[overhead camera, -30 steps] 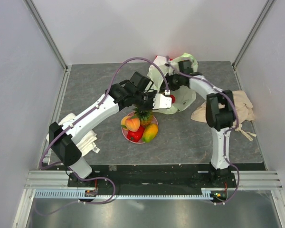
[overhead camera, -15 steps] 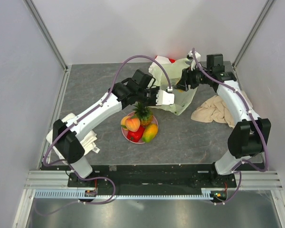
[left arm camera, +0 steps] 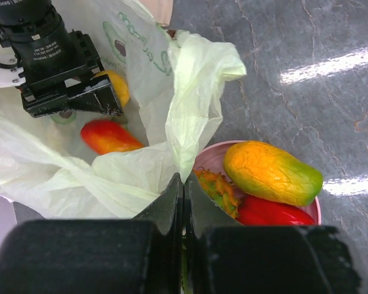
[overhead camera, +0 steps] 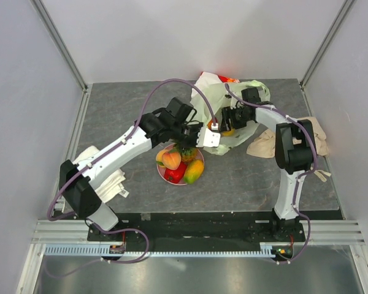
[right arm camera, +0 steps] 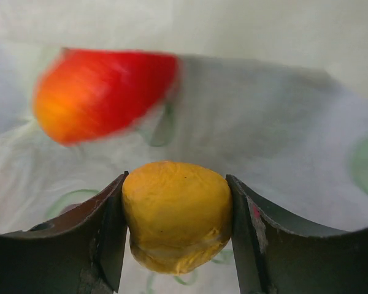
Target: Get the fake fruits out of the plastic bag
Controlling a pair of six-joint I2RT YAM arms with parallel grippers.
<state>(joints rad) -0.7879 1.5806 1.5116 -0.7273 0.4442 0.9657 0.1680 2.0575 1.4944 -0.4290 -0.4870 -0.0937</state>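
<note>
**Yellow fruit clamped inside the bag, a red one left beside it**

From above, I see both arms meeting at the pale-green bag [overhead camera: 203, 92], which lies at the far middle of the table [overhead camera: 122, 110]. My left gripper [left arm camera: 184, 187] is clenched on the near edge of the bag's thin film and holds the mouth up and open. My right gripper [right arm camera: 176, 184] reaches in from the right, and its two fingers clasp a yellow fruit [right arm camera: 176, 220] on both sides. I cannot tell whether the fruit is lifted or resting on the film. A red fruit [left arm camera: 107, 136] lies loose in the bag just left of it.

On the near side of the bag sits a pink plate [left arm camera: 211, 156] holding a mango [left arm camera: 273, 173], a pepper [left arm camera: 273, 213], a pineapple [left arm camera: 218, 190] and a peach [overhead camera: 170, 159]. A beige cloth [overhead camera: 264, 147] lies to the right.

What could go wrong, as I judge it:
- The yellow fruit is smooth and rounded, so it may squirt out from between the fingers if I lift fast.
- The film may cling to the fingers and ride up with them, which would tip the red fruit deeper in.
- The left pinch is on slippery plastic. If it slides, the mouth collapses over the right gripper.
- The two wrists are close together, so a careless exit path could knock them.
- The plate is crowded, and another fruit set there may roll off.
</note>
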